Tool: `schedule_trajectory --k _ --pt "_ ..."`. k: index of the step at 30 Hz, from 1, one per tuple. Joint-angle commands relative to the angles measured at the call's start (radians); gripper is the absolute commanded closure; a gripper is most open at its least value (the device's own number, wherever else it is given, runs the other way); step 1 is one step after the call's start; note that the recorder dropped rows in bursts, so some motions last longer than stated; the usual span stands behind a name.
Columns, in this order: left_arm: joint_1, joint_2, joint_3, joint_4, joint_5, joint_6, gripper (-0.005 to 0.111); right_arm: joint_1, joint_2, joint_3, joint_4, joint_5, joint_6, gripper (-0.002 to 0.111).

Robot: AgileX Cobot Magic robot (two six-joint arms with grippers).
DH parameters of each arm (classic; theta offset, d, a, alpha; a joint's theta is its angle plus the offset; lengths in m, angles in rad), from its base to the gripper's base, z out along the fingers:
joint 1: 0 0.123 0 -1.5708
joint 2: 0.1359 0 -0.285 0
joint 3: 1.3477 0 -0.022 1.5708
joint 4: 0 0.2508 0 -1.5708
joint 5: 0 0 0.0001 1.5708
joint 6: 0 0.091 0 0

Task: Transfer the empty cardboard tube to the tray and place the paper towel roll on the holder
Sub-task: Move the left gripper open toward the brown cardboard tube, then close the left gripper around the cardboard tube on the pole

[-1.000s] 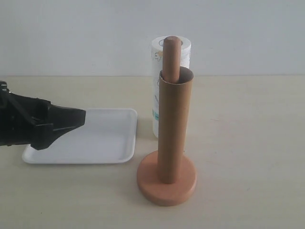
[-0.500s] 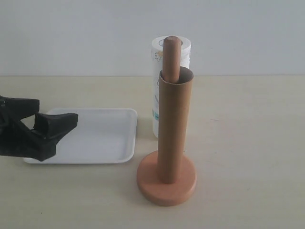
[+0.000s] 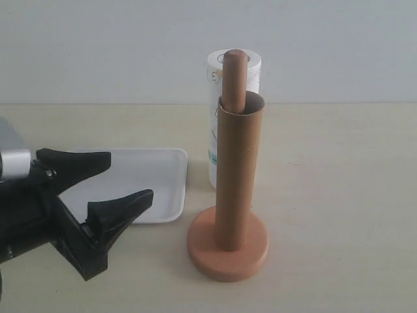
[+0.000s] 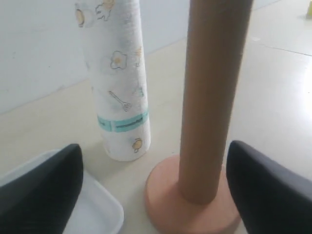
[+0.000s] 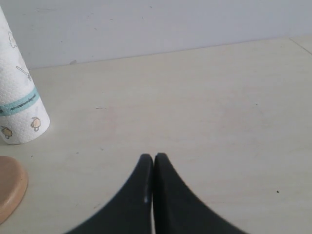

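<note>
The brown empty cardboard tube [image 3: 238, 176] [image 4: 212, 97] stands upright over the dowel of the wooden holder [image 3: 228, 251] [image 4: 185, 209], whose rounded top pokes out above it. Behind them the white paper towel roll [image 3: 215, 117] [image 4: 122, 83] [image 5: 17, 112] stands upright on the table. The white tray [image 3: 156, 189] [image 4: 97, 214] lies to the left of the holder. My left gripper [image 3: 127, 179] [image 4: 153, 180] is open, low at the front left, its jaws pointing toward the tube with a gap still between them and it. My right gripper [image 5: 154, 158] is shut over bare table and holds nothing.
The beige table [image 3: 339, 195] runs to a pale wall behind. The left arm's body covers part of the tray's left side in the exterior view.
The left gripper has come forward and to the right, from over the tray's left side toward the holder, and now shows larger with its jaws spread.
</note>
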Motion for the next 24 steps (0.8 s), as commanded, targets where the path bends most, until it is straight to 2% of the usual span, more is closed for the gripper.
schedule_trajectory --k 1,11,20,24 --pt "-0.004 0.092 -0.011 0.067 -0.129 0.020 0.031 -0.007 -0.005 0.000 0.000 -0.005 -0.007 0.108" --pt "-0.004 0.206 -0.094 0.080 -0.192 0.030 0.031 -0.007 -0.005 0.000 0.000 -0.005 -0.007 0.108" --pt "-0.004 0.294 -0.098 0.089 -0.372 0.048 0.031 -0.007 -0.005 0.000 0.000 -0.011 -0.007 0.108" --pt "-0.004 0.322 -0.128 0.164 -0.384 -0.005 0.031 -0.007 -0.005 0.000 0.000 -0.011 -0.007 0.108"
